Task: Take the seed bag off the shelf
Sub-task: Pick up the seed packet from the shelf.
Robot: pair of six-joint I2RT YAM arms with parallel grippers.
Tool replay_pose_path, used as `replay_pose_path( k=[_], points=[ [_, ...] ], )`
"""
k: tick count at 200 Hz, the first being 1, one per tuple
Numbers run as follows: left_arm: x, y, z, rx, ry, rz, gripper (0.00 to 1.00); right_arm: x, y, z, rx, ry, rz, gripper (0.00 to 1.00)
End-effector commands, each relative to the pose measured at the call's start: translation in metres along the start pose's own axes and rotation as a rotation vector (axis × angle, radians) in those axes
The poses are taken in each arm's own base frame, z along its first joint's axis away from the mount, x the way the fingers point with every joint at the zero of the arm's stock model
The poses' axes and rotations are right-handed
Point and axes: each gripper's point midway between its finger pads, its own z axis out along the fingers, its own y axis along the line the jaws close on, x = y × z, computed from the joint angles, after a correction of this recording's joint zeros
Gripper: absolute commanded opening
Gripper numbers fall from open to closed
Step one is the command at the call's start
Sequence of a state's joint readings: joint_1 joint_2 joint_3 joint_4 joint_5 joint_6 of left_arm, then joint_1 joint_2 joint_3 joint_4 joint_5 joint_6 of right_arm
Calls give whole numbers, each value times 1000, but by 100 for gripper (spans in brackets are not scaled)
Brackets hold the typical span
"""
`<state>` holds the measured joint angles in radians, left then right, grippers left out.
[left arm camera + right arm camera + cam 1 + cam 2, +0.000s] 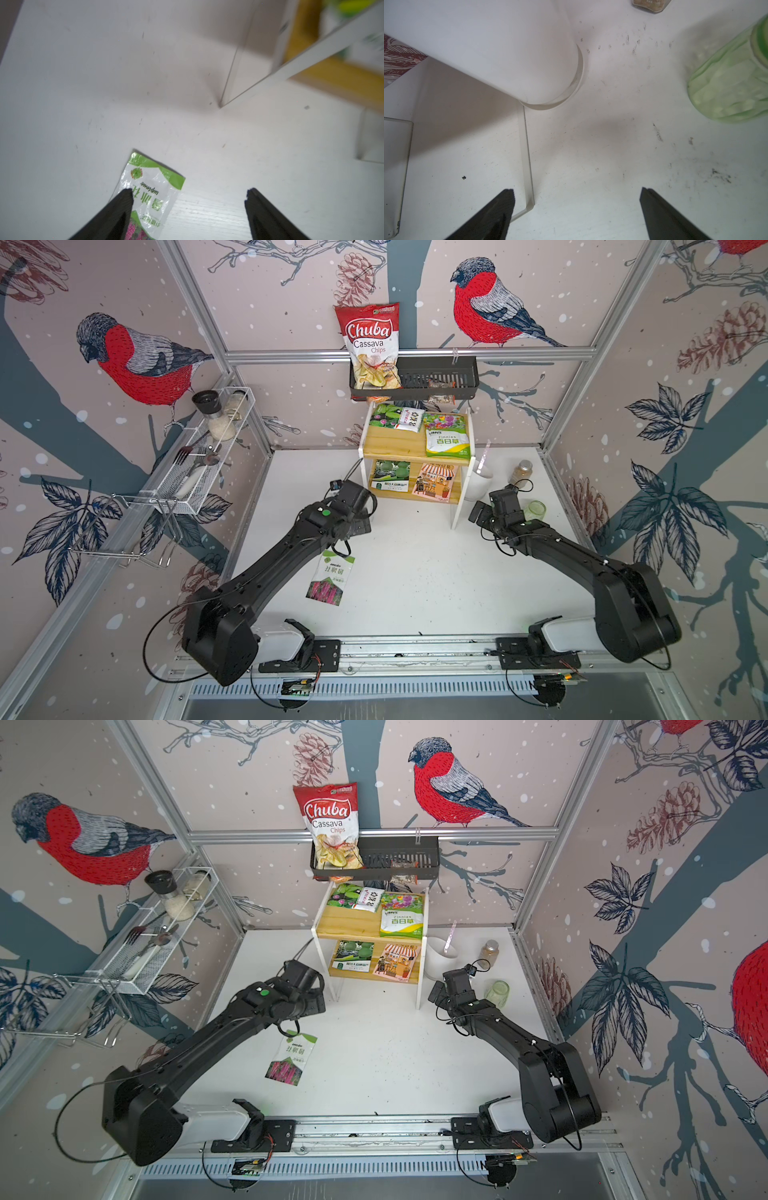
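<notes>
White table [419,572] boxed in by bird-printed walls [299,406], and I'm watching the two arms reach in from the front rail. The left gripper [189,193] hangs low over the table with its jaws spread wide and nothing between them. Under it lies the seed bag [152,184], flat on the table, green band at one end and pink flowers at the other. One finger crosses the bag's edge in the wrist view; whether it touches the foil I cannot tell. In both top views the bag [330,578] sits just beneath the left arm's wrist, well apart from the shelf [397,443].

The shelf stands against the back wall with four other packets [446,439] on it, two on each wooden board.

The right gripper [577,193] is also wide open and empty, hovering by the shelf's white leg, near a white cup [508,52] and a green jar [726,83].

To my eye the job is essentially done: the bag is off the shelf and down. What is left looks like only drawing the left arm clear.
</notes>
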<state>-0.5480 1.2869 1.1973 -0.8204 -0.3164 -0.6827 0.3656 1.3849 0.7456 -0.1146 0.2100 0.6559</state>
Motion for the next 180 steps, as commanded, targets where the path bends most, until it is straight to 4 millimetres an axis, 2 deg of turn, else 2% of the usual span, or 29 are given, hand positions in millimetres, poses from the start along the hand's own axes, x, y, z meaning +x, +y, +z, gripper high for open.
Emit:
replay_pose_path(
  k=[1, 25, 60, 81, 96, 139, 180],
  points=[
    [-21, -6, -39, 56, -26, -41, 90, -1, -2, -1, 8, -8, 14, 100],
    [-44, -42, -72, 255, -48, -126, 90, 0, -3, -2, 7, -7, 21, 100],
    [-56, -117, -97, 642, -26, -272, 92, 1, -4, -3, 5, -11, 28, 100],
    [-63, -160, -111, 792, -22, -331, 93, 3, -7, -4, 10, -11, 29, 100],
    [-69, -183, -118, 869, -19, -366, 94, 4, -8, -6, 9, -15, 32, 100],
    [-96, -215, -132, 971, -75, -421, 95, 7, -11, -8, 10, -12, 49, 100],
    [-101, -241, -126, 1010, -46, -437, 95, 6, -10, -8, 10, -16, 61, 100]
  ],
)
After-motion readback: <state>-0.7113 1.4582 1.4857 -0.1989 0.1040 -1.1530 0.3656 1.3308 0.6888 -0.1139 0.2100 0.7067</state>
